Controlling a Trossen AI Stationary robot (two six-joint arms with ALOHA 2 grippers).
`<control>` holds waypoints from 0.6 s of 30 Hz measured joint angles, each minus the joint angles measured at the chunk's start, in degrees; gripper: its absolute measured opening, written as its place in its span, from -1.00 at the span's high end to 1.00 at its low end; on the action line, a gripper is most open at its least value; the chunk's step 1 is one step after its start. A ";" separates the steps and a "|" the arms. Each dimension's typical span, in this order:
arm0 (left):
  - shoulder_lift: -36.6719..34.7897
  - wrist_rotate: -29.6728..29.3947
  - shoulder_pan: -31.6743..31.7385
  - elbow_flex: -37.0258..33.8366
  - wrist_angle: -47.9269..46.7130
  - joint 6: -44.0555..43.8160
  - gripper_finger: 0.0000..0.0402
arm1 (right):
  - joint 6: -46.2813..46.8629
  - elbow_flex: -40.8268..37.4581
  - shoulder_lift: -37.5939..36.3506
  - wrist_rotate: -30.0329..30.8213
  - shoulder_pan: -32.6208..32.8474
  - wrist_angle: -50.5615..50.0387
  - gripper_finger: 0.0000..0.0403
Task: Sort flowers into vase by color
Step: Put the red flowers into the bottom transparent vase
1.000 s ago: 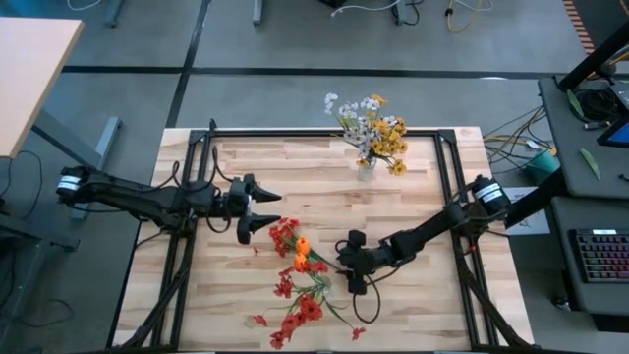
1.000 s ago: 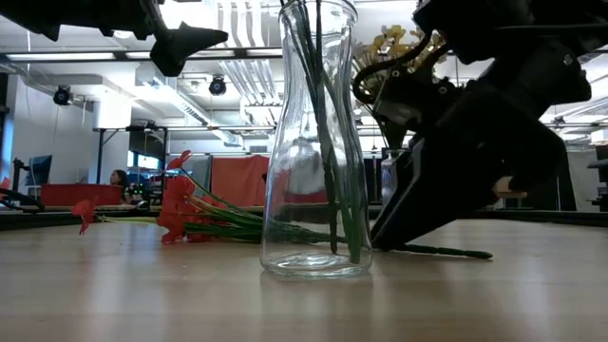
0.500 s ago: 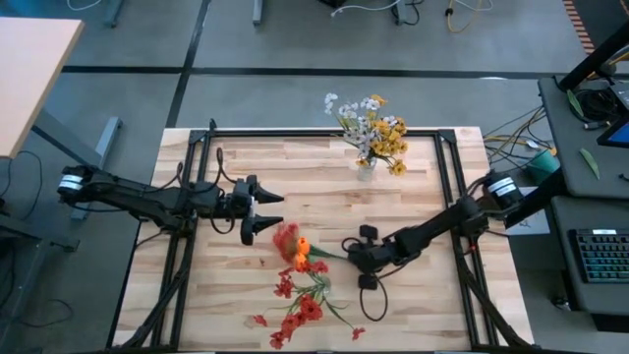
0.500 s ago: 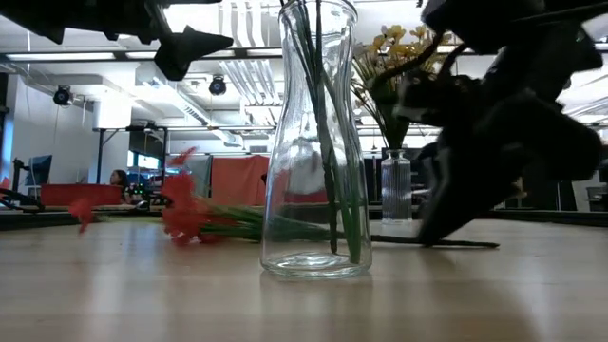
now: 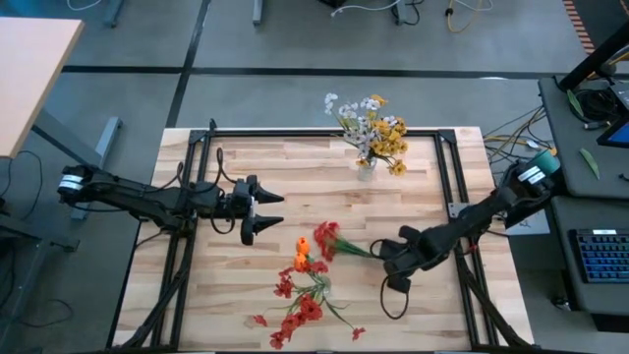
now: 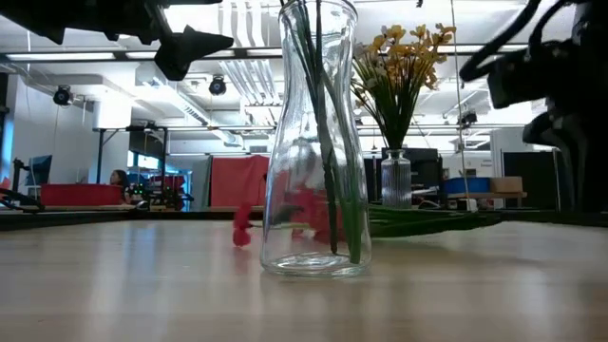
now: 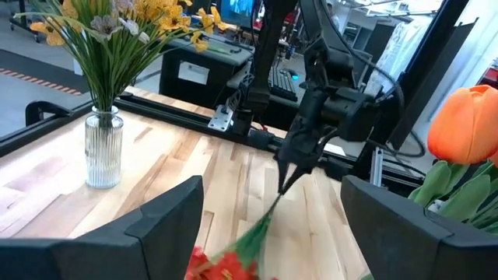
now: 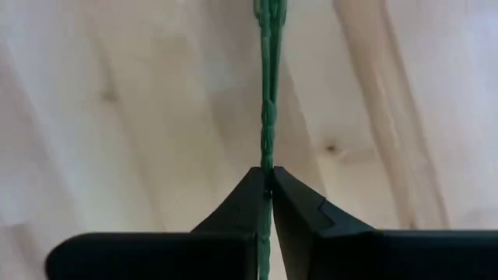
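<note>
The right claw (image 5: 385, 253) was pinched shut on the thin green stem (image 8: 267, 117) of a red flower (image 5: 325, 238), low over the counter (image 5: 423, 187), with the blossom lying just beside an orange tulip (image 5: 302, 246) and the rest of the red flowers (image 5: 298, 310) nearer the front edge. The left claw (image 5: 263, 211) was held spread above the counter, well apart from the blooms and gripping nothing.

The hold could be judged a slim one: the stem was caught only at the very tips of the jaws, so it might slip or swivel once lifted, and the heavy head would then droop. The blossom might also snag the orange tulip or the neighbouring red sprays and drag them along. Since the glass vase (image 5: 366, 169) at the back edge was already filled with yellow and white flowers (image 5: 374, 128), a red stem put there would be sorted wrongly, and a knock to that narrow vase could tip it.

In the low view a clear carafe (image 6: 316, 142) blocked much of the scene, the red blossom was seen only as a smear behind it, and the right arm was cut off at the edge. A second vase for red could not be made out from above. The right wrist view showed only stem and wood, not the blossom.
</note>
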 joint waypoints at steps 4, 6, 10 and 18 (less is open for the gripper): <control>0.00 -0.01 -0.01 0.00 0.02 0.13 -0.43 | 1.71 0.02 -1.90 2.21 -0.30 0.20 0.73; 0.00 -0.41 0.00 0.00 0.02 0.21 -0.43 | 1.68 0.02 -2.24 3.36 -0.78 0.26 0.58; 0.00 -1.36 0.00 0.00 0.02 0.27 -0.43 | -0.19 0.02 -1.18 7.99 -1.62 3.18 0.27; 0.00 -1.44 0.00 0.00 0.23 0.26 -0.43 | -8.19 0.17 7.13 12.42 -4.61 18.68 -0.16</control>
